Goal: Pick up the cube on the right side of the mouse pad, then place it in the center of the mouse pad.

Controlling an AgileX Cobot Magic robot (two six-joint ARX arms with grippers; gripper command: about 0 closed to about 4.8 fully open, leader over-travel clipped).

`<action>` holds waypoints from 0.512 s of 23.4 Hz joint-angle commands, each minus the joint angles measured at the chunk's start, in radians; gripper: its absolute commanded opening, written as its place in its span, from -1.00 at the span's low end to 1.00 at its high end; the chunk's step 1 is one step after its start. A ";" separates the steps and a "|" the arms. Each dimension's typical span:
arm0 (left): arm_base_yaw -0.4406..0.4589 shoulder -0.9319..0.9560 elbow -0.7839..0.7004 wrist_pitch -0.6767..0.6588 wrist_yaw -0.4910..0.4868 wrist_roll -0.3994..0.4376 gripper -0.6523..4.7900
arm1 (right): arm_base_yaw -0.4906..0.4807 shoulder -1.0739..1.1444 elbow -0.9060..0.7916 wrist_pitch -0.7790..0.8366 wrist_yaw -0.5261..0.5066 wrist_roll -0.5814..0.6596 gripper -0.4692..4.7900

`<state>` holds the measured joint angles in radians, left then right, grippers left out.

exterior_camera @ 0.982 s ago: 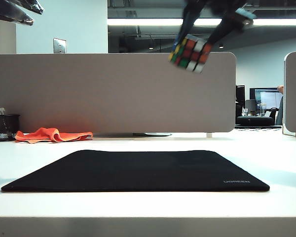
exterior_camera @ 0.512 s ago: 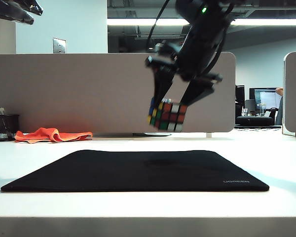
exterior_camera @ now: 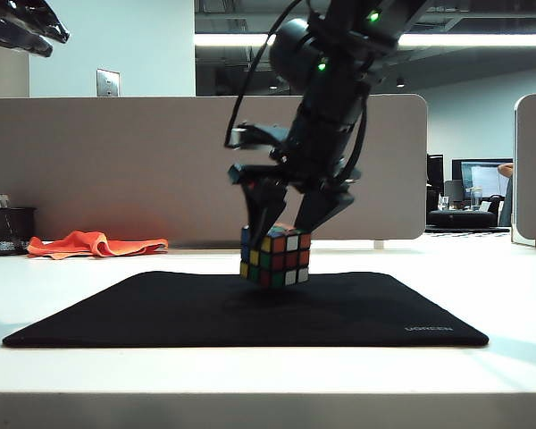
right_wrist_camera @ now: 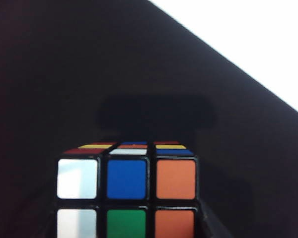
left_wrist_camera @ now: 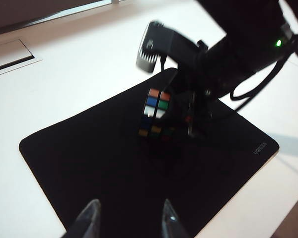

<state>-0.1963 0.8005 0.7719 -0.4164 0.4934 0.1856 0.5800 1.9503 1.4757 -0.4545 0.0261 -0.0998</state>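
Office partitions and ceiling lights stand behind the white bench (exterior_camera: pixel 482 268), where the large flat black fabric mouse pad (exterior_camera: pixel 161 313) lies. Pickup is done: the right gripper (exterior_camera: pixel 286 234) is clamped on the small scrambled Rubik's cube (exterior_camera: pixel 275 256), held just above the pad's middle; whether it touches, I cannot tell. Setting down and release remain. That arm reaches steeply downward. The left gripper (left_wrist_camera: pixel 128 218) hovers well away, jaws apart, empty.

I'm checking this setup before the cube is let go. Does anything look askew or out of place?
Nothing stands out. The right hand holds the cube nearly level over the middle of the mouse pad, which lies flat. The left hand hangs open, away from it.
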 commanded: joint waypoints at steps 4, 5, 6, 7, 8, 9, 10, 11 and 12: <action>0.000 -0.001 0.007 0.004 -0.002 0.002 -0.19 | 0.018 0.013 0.006 0.009 0.004 -0.014 0.49; 0.000 -0.001 0.007 0.004 -0.002 0.002 -0.19 | 0.019 0.014 0.006 0.002 0.006 -0.014 0.76; 0.000 -0.001 0.007 0.003 -0.002 0.002 -0.19 | 0.019 0.014 0.006 -0.001 0.006 -0.014 0.87; 0.000 -0.001 0.007 0.000 -0.002 0.002 -0.19 | 0.019 0.014 0.006 -0.008 0.005 -0.014 0.90; 0.000 -0.001 0.007 -0.002 -0.002 0.002 -0.19 | 0.019 0.013 0.006 -0.014 0.005 -0.014 0.90; 0.000 -0.001 0.007 -0.003 -0.002 0.002 -0.19 | 0.019 0.011 0.006 -0.024 0.004 -0.013 0.90; 0.000 -0.001 0.007 -0.003 -0.003 0.002 -0.19 | 0.019 0.008 0.006 -0.026 0.001 -0.013 0.90; 0.000 -0.001 0.007 -0.003 -0.003 0.002 -0.19 | 0.019 -0.007 0.006 -0.026 -0.002 -0.013 0.90; 0.000 -0.001 0.007 -0.003 -0.003 0.002 -0.19 | 0.019 -0.019 0.006 -0.022 0.000 -0.013 0.91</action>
<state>-0.1963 0.8009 0.7719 -0.4244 0.4931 0.1864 0.5961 1.9633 1.4757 -0.4923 0.0265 -0.1116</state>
